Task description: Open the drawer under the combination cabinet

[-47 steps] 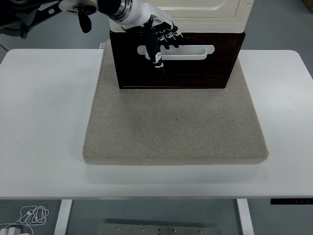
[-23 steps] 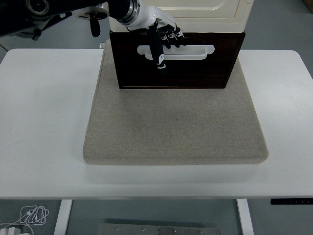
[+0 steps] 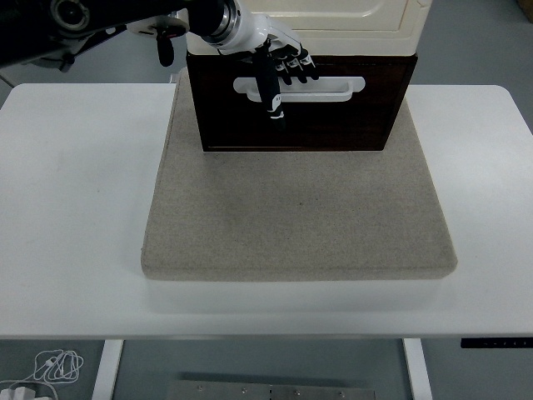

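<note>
Dark-brown drawer (image 3: 300, 104) sits at the far end of the beige mat (image 3: 296, 208), beneath the cream cabinet (image 3: 333, 17), its front facing the robot. Left hand (image 3: 279, 71) is at the white handle slot (image 3: 304, 88), fingers (image 3: 293, 67) curled at the slot's upper edge and thumb hanging down over the front; a secure grasp cannot be confirmed. Seat the fingertips fully behind the handle lip, then pull straight toward the near table edge, keeping the pull level. No legible labels or brands are visible. Right hand is out of view
</note>
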You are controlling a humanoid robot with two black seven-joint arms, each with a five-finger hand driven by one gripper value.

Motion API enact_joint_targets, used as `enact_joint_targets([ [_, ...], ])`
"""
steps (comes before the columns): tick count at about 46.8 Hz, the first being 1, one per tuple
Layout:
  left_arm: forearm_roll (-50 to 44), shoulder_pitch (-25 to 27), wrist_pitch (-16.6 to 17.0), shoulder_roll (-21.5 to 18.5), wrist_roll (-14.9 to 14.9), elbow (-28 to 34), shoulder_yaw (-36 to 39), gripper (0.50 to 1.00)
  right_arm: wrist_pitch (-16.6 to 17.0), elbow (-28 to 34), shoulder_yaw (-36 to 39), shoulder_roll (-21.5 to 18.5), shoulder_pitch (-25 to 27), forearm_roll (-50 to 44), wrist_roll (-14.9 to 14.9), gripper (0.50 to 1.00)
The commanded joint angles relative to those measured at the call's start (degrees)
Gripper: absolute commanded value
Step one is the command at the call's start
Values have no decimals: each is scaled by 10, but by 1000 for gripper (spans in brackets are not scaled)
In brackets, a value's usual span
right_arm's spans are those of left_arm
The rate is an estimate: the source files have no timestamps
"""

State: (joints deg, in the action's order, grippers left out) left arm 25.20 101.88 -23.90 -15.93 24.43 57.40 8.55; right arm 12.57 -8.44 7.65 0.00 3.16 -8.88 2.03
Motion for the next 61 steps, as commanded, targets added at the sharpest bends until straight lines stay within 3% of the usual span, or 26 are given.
enact_joint_targets([
  [1,0,0,1,1,0,0,1,1000,0,0,0,0,0,0,0,926],
  [61,1,-20,1,43,1,-50,0,1000,0,0,0,0,0,0,0,926],
])
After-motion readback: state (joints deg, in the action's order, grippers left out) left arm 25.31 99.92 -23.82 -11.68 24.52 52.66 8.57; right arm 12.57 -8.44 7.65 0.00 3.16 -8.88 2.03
